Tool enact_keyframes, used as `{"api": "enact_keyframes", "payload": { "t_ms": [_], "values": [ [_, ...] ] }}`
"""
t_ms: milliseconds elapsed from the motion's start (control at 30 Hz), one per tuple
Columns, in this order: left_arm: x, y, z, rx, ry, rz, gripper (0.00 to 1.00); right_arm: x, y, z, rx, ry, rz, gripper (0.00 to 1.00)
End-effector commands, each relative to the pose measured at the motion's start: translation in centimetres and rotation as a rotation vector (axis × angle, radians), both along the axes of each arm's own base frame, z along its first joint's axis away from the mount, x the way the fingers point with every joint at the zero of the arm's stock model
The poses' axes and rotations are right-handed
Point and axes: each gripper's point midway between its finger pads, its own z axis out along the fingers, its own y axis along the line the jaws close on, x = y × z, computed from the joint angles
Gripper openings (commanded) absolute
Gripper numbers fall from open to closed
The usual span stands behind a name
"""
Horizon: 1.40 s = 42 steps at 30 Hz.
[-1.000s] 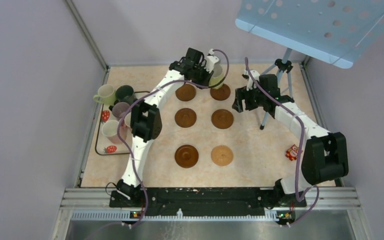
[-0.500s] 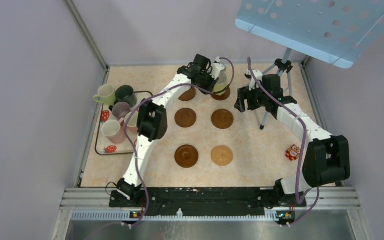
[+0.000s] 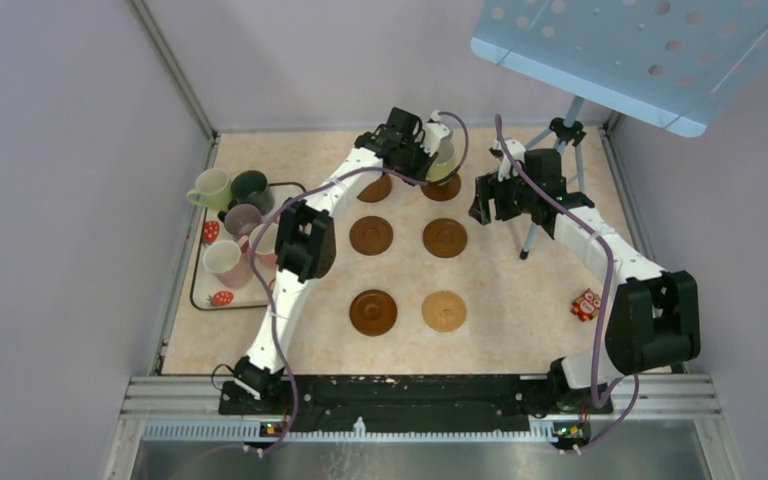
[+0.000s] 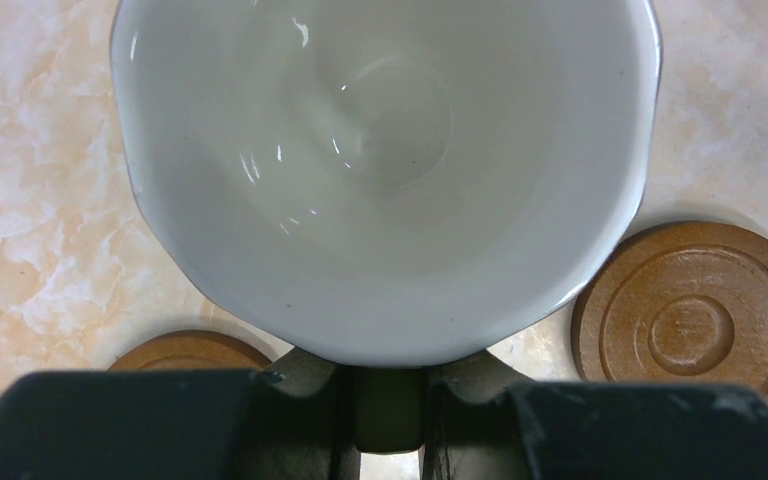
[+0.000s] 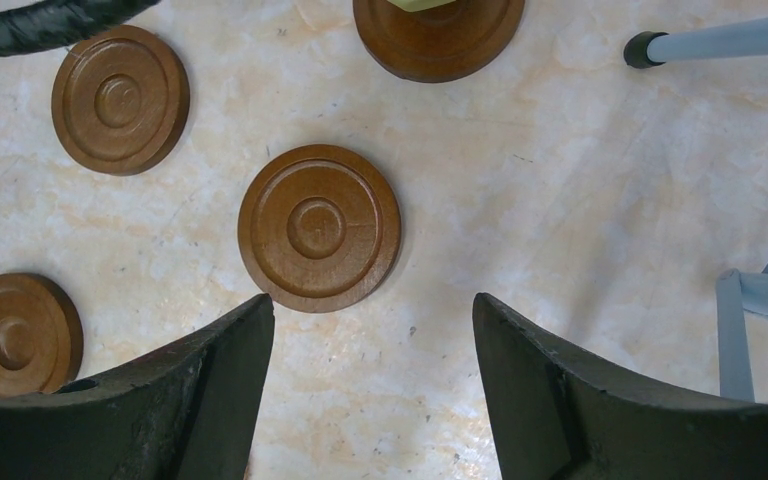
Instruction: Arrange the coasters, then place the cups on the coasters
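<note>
My left gripper [image 3: 432,158] is shut on the handle of a light green cup [image 3: 445,160], holding it at the far right coaster [image 3: 442,188]. In the left wrist view the cup's pale inside [image 4: 385,150] fills the frame, its handle pinched between my fingers [image 4: 290,400], with coasters to the right [image 4: 702,312] and left [image 4: 192,352]. Further brown coasters [image 3: 371,235] [image 3: 445,238] [image 3: 373,311] and a tan one [image 3: 444,311] lie in two columns. My right gripper [image 5: 370,305] hangs open over bare table near a brown coaster [image 5: 319,227].
A strawberry-print tray [image 3: 222,298] at the left holds a light green cup [image 3: 210,188], a dark green one [image 3: 251,186], a mauve one [image 3: 243,218] and a pink one [image 3: 225,262]. A tripod [image 3: 530,235] stands by the right arm. A small red packet [image 3: 586,304] lies at the right.
My left arm has lowered the light green cup a little at the far right coaster. The right arm has shifted only slightly.
</note>
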Motion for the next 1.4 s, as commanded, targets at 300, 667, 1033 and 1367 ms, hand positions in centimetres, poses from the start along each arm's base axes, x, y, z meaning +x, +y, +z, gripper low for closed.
{"api": "enact_keyframes", "payload": {
  "t_ms": [300,667,1033,1367],
  "values": [
    [2.6,-2.7,3.8,-0.094,-0.159,-0.023,0.04,0.3,-0.2,1.6,0.011,-0.055,0.008,0.72],
    [2.3,-2.9,4.0,-0.102,-0.149,-0.027,0.17,0.4,-0.2,1.4,0.008,-0.053,0.010,0.72],
    [1.9,-2.9,4.5,-0.095,-0.154,-0.026,0.39,0.3,-0.2,1.5,0.012,-0.048,0.009,0.72],
    [1.2,-2.5,5.2,-0.100,-0.142,-0.024,0.49,0.3,-0.2,1.5,0.011,-0.049,0.010,0.72]
  ]
}}
